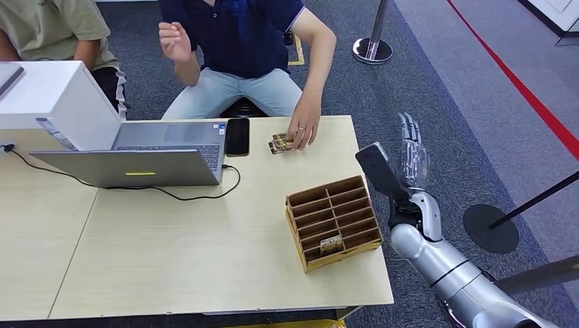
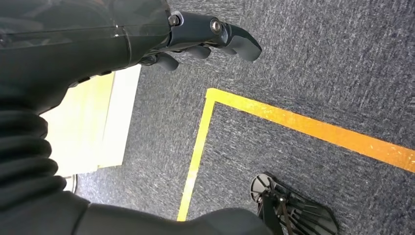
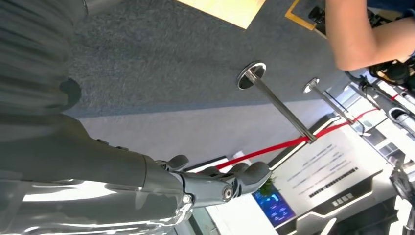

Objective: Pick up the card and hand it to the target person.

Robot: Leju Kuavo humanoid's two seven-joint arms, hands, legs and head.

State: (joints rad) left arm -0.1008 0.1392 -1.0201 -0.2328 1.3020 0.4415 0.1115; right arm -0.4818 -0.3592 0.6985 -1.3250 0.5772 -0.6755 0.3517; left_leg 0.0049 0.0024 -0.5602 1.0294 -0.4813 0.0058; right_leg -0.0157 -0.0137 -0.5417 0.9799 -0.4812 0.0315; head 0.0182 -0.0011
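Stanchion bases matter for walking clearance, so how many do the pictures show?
2 in the head view: a chrome base beyond the table's far corner, and a dark base on the carpet right of the right hand. Others may lie outside the frame.

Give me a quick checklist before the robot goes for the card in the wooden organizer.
1. Card sits in the organizer, front row: ok.
2. Right hand empty, fingers spread, raised beside the table: ok.
3. Path from right hand to organizer free: ok.
4. Person's hand lies on other cards at the far edge, apart from the organizer: ok.
5. Left hand hanging over the carpet, grip state: open and empty.
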